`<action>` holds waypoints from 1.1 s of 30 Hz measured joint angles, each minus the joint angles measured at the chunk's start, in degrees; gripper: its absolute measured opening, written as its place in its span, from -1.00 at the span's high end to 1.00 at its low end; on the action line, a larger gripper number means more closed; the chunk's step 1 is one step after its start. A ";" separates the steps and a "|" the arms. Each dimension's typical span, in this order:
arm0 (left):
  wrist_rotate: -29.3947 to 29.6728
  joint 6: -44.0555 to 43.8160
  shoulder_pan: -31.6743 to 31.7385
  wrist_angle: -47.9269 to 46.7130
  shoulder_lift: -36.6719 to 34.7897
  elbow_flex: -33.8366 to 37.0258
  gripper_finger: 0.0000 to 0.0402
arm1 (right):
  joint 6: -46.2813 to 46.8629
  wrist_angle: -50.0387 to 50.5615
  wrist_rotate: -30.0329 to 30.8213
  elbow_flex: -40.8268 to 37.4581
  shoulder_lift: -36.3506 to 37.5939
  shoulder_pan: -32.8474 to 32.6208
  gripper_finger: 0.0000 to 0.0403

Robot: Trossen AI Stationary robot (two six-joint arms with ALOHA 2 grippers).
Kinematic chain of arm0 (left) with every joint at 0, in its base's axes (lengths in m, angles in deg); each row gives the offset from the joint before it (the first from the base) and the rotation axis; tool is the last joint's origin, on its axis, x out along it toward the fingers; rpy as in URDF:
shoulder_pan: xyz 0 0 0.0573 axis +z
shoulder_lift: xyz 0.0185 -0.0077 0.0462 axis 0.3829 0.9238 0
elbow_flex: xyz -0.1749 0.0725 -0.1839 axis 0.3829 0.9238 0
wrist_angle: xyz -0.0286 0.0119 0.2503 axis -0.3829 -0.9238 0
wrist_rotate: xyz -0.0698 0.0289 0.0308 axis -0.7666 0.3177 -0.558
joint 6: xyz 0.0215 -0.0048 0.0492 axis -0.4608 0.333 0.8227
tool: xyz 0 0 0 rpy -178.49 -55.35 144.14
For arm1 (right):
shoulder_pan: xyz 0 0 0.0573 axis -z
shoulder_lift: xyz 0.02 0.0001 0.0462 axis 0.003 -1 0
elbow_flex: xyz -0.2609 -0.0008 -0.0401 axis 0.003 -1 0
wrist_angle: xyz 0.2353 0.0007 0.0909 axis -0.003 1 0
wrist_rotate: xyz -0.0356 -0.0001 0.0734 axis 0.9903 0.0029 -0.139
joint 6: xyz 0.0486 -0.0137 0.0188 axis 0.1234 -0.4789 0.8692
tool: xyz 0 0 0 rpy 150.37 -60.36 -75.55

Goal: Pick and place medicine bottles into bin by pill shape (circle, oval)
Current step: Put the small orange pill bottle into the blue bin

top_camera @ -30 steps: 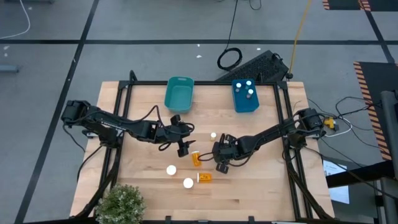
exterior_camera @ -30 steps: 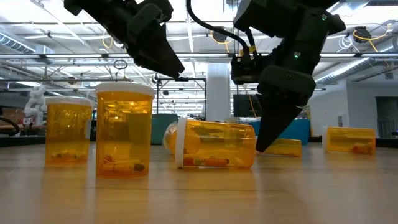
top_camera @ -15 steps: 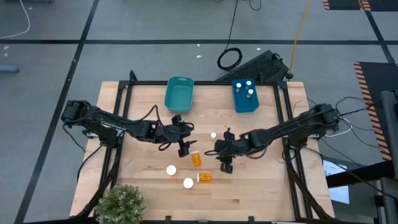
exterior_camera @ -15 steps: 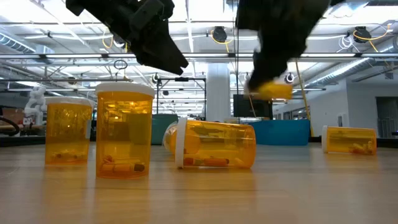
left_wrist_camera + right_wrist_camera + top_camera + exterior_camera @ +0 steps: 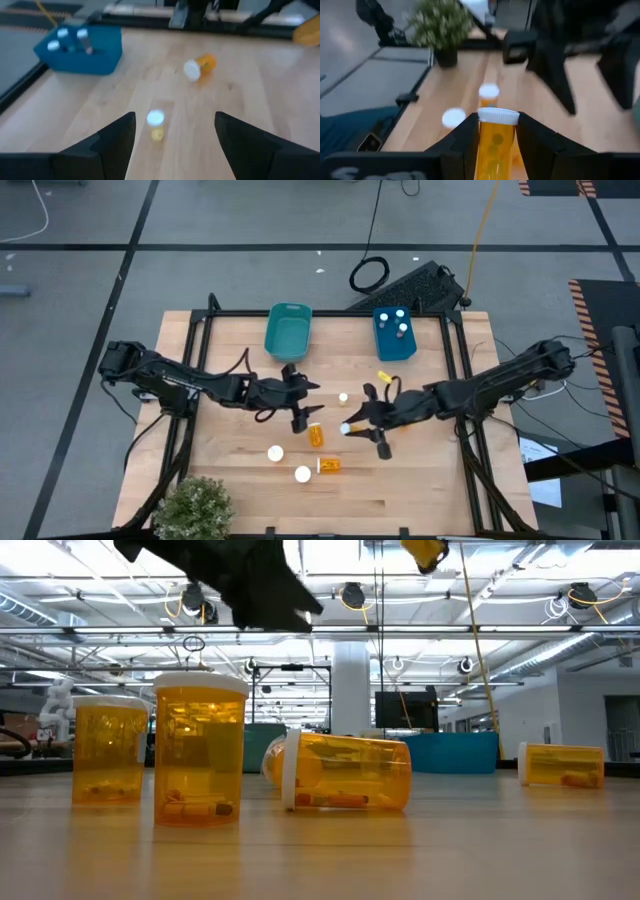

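The right gripper (image 5: 352, 428) is up off the table now, clamped on an orange medicine bottle (image 5: 495, 141) with its white cap (image 5: 498, 116) poking out past the fingertips. A second ago that gripper was down at the boards beside the lying bottles; half a second ago it was just lifting, and now in the low view only a yellow scrap (image 5: 425, 552) shows at the very top (whether that is the bottle I cannot tell). In the high view the right arm has swung its elbow outward and the gripper has shifted slightly toward the blue bin (image 5: 395, 335).

The left gripper (image 5: 304, 404) hovers above the wood, its fingers (image 5: 112, 140) spread apart and empty; it has barely moved since the earlier frames. Just beside it, on the right gripper's side, lies an orange bottle on its side (image 5: 316, 436). Between the two grippers, nearer the bins, a small white-capped bottle (image 5: 343, 397) stands. Further from the bins sit two upright capped bottles (image 5: 275, 452) (image 5: 302, 474) and another lying one (image 5: 329, 465).

The blue bin holds three white-capped bottles (image 5: 401, 328); the teal bin (image 5: 287, 332) stands near it. A potted plant (image 5: 195, 505) sits at the table's near corner.
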 joint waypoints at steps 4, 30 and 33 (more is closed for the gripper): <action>-0.02 1.05 -0.68 5.61 0.00 0.00 -0.36 | -5.55 -9.03 0.16 -2.39 2.14 0.04 0.44; -2.81 9.09 -5.71 46.05 13.70 -1.26 -0.36 | -12.98 -51.14 5.65 -17.15 2.75 0.17 0.43; -2.79 9.06 -5.71 45.94 16.13 -3.68 -0.36 | -12.91 -50.92 5.79 -17.15 2.73 0.15 0.43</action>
